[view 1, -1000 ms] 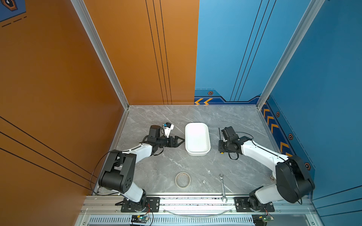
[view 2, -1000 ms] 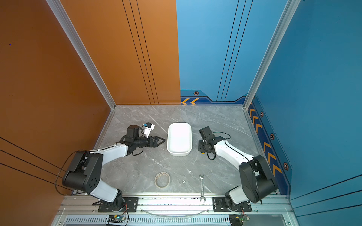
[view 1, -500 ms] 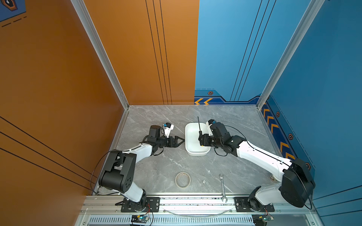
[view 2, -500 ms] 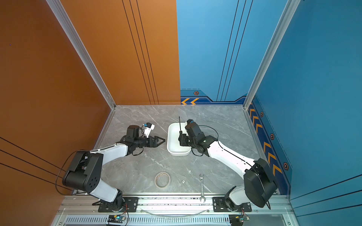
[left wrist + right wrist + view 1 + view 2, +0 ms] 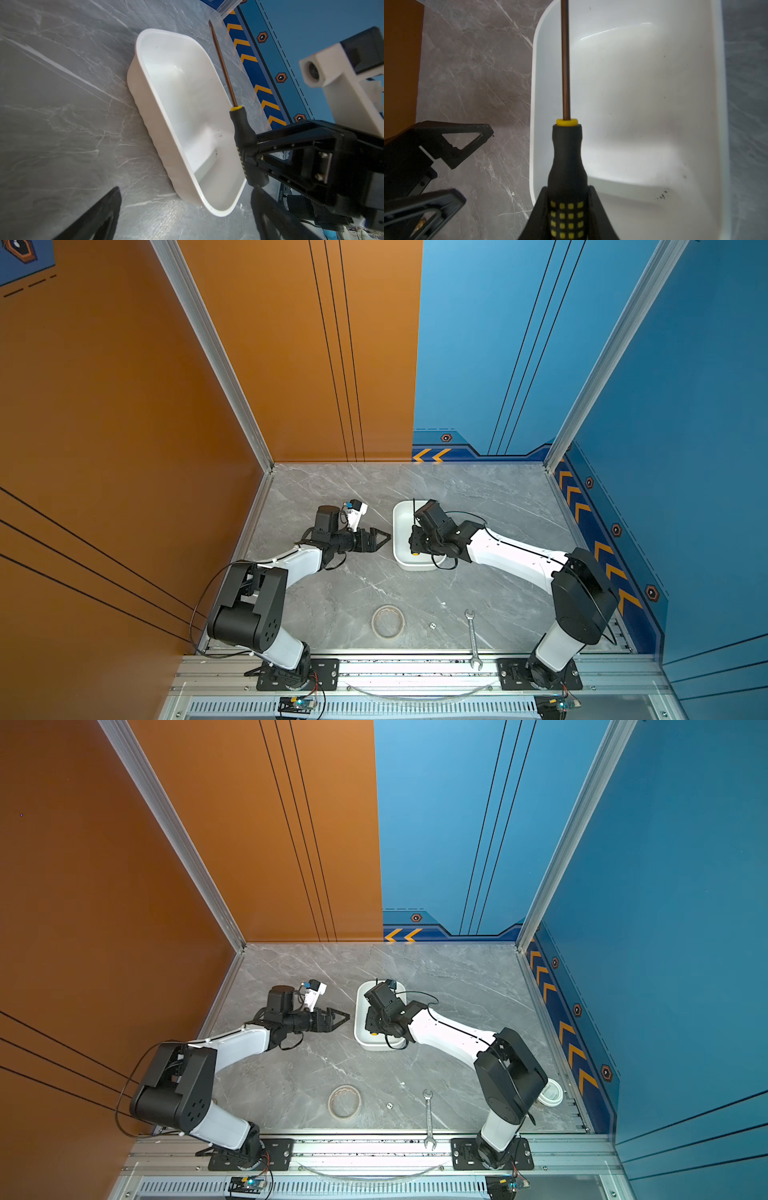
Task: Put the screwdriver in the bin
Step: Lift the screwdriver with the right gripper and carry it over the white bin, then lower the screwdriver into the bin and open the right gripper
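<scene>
Two arms meet near the middle of your grey marble-patterned worktop (image 5: 340, 597). Starting on the left, your left pincer (image 5: 380, 538) sits low over the stone with its black triangular fingers (image 5: 467, 141) spread apart, and you can see nothing between them. It points at the white shallow rectangular plastic bin (image 5: 396, 531), stopping just short of its near wall.

Closer to the front edge, you have a flat tan tape ring (image 5: 388, 621) lying on its own.

Moving right, look inside the bin. The small screwdriver with the thin dark shaft and the black handle dotted with yellow (image 5: 566, 158) is held over the side of the bin nearest your left pincer. Its shaft runs along that long wall towards the far end. From your left wrist view it is lifted off the bin's floor, not lying in it.

Your right pincer (image 5: 566, 193) is pinching the screwdriver at the dotted part of the handle, one finger pressed to each side.

Further right, near the front, you will find a tiny white cube (image 5: 432, 626) and then a long silver open-ended wrench (image 5: 473, 639). Both are well apart from the bin.
</scene>
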Controlling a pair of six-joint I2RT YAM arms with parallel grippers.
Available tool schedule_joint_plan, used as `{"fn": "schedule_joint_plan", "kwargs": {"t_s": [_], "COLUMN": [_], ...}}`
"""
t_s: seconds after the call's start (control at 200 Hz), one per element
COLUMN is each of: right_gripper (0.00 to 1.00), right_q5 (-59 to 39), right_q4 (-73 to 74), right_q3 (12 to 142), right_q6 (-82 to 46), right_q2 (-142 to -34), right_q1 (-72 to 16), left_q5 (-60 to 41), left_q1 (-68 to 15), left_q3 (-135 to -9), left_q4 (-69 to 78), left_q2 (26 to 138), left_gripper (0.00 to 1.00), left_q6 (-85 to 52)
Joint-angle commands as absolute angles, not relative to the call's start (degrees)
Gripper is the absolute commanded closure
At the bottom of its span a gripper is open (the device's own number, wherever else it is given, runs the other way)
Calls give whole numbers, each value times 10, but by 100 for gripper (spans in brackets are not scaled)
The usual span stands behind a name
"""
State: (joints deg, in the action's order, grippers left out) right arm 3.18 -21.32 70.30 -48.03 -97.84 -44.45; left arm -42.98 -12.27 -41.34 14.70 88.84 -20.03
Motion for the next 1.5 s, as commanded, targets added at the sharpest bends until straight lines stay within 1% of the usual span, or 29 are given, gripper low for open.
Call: {"fn": "schedule_joint_plan", "kwargs": {"t_s": [0.0, 0.1, 0.656, 0.981, 1.041, 1.116, 1.307, 1.497], "right_gripper": [100, 100, 100, 100, 93, 90, 76, 66], "right_q5": [81, 95, 111, 114, 114, 115, 115, 115], "right_q4": [-259, -279, -306, -319, -319, -320, -322, -323], "right_q3": [728, 738, 766, 779, 779, 780, 780, 781], "right_q6": [-506, -510, -504, -507, -507, -506, -507, -506], "right_q2": [-994, -1010, -1083, -1116, -1117, -1117, -1119, -1117], "right_q1": [-449, -447, -445, -444, -444, -444, -444, -444], "left_q5": [-422, -420, -415, -393, -393, -393, -393, -392], "left_q1": [-119, -118, -118, -113, -113, -113, -113, -113], "left_q3": [-408, -406, -406, -407, -407, -406, -406, -406], "left_q4": [139, 139, 133, 112, 112, 112, 112, 112], "left_q2": [876, 875, 875, 866, 867, 867, 866, 865], "left_gripper": [2, 2, 2, 2, 2, 2, 2, 2], "left_q6": [-204, -202, -195, -180, -180, -180, -179, -178]}}
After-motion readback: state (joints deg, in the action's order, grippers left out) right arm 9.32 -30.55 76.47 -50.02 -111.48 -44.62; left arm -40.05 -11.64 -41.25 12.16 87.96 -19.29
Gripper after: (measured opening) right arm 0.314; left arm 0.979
